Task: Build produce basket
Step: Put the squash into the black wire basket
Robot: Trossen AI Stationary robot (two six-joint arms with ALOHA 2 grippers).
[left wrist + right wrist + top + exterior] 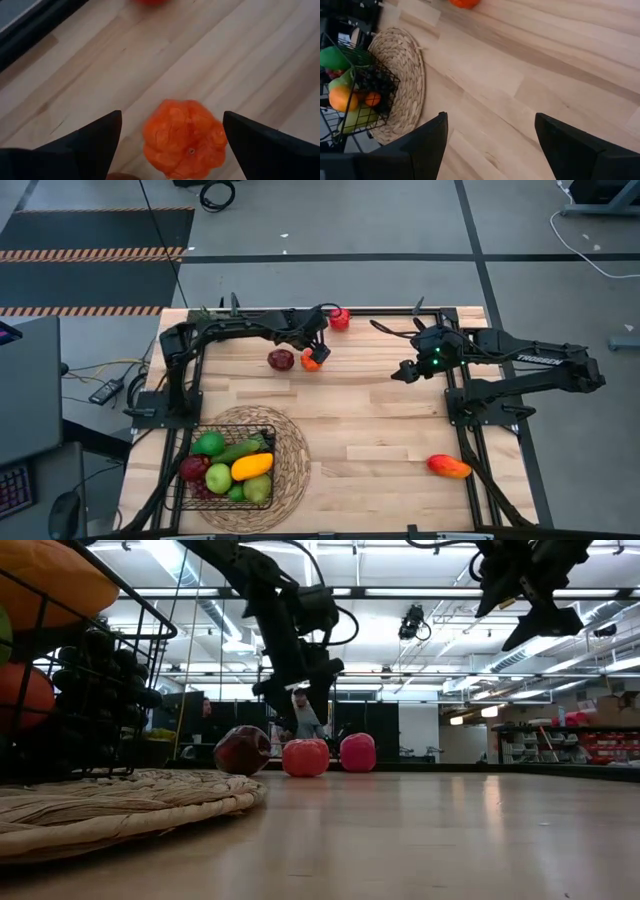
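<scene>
Woven straw mat, coarse and coiled, fills the low view's foreground and carries the black wire-mesh basket, already holding green, yellow and red produce at the table's near left corner. Far across the pale butcher-block table, the left gripper hangs with its fingers spread wide on either side of a ribbed, matte orange fruit, not yet closed on it. A glossy dark red apple lies just beside; a red fruit sits at the far edge. The step in hand appears to be the pick: lowering and closing come next. The right gripper waits raised and open; a mango remains near the right edge.
</scene>
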